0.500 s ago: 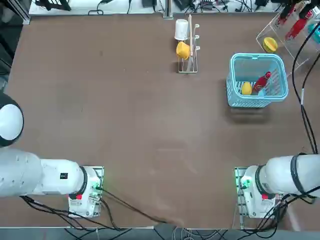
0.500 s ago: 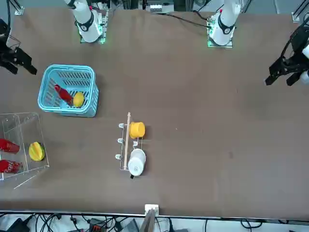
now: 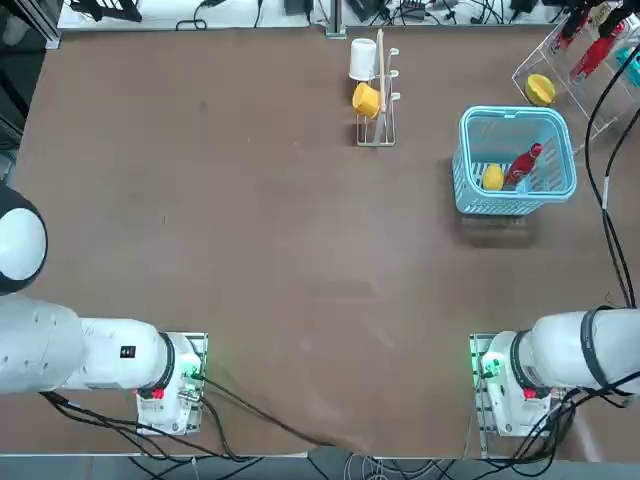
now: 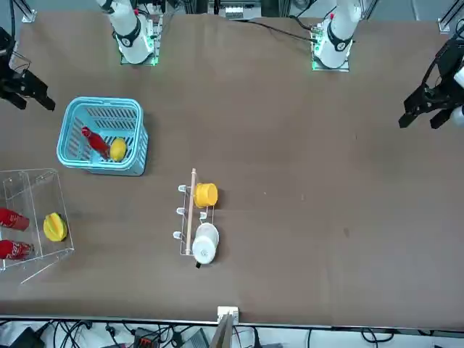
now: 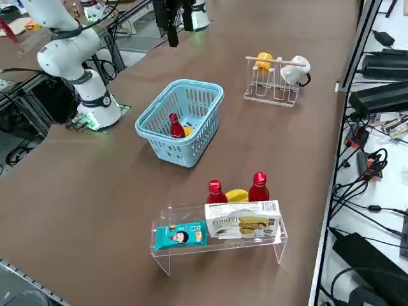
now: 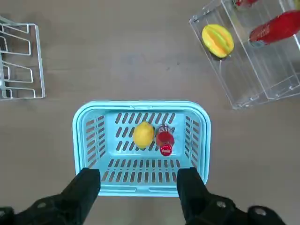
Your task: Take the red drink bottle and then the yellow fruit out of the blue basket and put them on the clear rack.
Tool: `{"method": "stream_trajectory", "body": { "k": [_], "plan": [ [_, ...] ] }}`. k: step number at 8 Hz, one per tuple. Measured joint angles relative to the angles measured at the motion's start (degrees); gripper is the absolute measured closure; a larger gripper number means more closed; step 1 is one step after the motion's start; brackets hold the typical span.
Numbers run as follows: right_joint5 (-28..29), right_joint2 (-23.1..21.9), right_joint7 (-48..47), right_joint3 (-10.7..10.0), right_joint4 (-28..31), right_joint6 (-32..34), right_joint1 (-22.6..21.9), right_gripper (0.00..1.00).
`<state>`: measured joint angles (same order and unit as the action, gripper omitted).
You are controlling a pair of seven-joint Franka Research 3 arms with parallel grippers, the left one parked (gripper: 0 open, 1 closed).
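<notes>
**Bottle and fruit wait in the basket**

Inside the blue basket near the tabletop's right edge, the red drink bottle leans beside the yellow fruit, touching it. The clear rack stands at the far right corner. The right gripper hangs high above the basket, fingers spread wide, holding nothing.

Even, bright overhead light — sharp
</notes>
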<state>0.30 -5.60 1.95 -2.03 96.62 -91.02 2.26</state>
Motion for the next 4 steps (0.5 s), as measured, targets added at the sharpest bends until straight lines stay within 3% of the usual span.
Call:
{"method": "stream_trajectory", "body": {
  "k": [4],
  "plan": [
    [-0.1,1.4,2.8,-0.4,0.9,0.6,0.5,0.0]
  ]
}}
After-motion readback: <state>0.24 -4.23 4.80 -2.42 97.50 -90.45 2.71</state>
